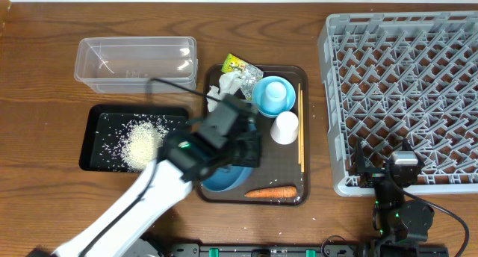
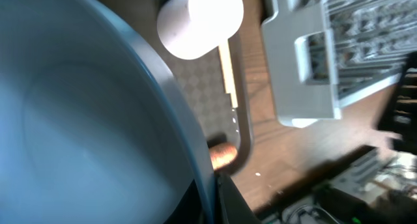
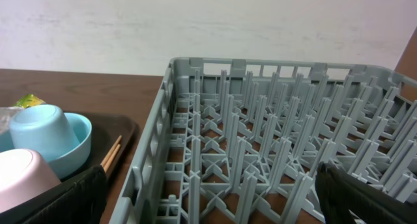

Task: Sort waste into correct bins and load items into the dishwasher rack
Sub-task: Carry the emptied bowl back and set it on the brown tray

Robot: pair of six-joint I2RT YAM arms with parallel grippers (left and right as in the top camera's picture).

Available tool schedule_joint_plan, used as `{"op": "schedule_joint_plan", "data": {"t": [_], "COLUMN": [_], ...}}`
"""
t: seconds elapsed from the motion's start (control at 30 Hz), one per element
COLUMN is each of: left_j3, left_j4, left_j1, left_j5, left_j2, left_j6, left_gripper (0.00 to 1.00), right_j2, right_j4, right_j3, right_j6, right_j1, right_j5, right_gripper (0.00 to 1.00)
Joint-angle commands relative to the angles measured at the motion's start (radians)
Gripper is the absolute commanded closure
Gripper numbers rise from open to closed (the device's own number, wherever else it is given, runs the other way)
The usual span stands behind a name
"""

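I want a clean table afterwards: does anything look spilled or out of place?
Rice is heaped in the black tray, loose grains scattered round the heap but inside it. A few white specks, probably stray grains, lie on the brown tray near the carrot. Nothing else stands out.

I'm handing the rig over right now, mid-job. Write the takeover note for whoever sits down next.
Grippers: left gripper shut on the rim of the big blue bowl at the brown tray; right gripper open, holding nothing, by the rack.
Done: rice is in the black tray.
Left: the carrot, tissues and wrapper on the brown tray go to bins; the clear tub looks empty. The big blue bowl, small blue bowl with a blue cup in it, white cup and chopsticks go into the rack, which holds nothing yet.
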Motion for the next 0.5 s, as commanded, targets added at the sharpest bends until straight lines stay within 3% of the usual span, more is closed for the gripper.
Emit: {"op": "schedule_joint_plan", "data": {"t": [0.0,0.37,0.47], "left_j3": [-0.005,-0.005,-0.005], "left_j4": [0.045,0.121,0.121], "left_j1": [-0.044,-0.074,-0.074], "left_j5": [-0.07,-0.07,-0.07], "left_j2": [0.078,0.249,0.265], "left_j6": [-0.024,-0.049,-0.05], "left_gripper": [0.94,0.94,0.84], "right_j2": [-0.005,-0.005,-0.005], "right_j4": [-0.001,-0.001,-0.001], "right_j3": [-0.003,-0.003,-0.003], "right_j6": [0.014,0.014,0.014], "right_j1": [-0.01,-0.01,-0.01], "right_j5": [0.004,0.004,0.004], "right_gripper": [0.01,0.01,0.01]}}
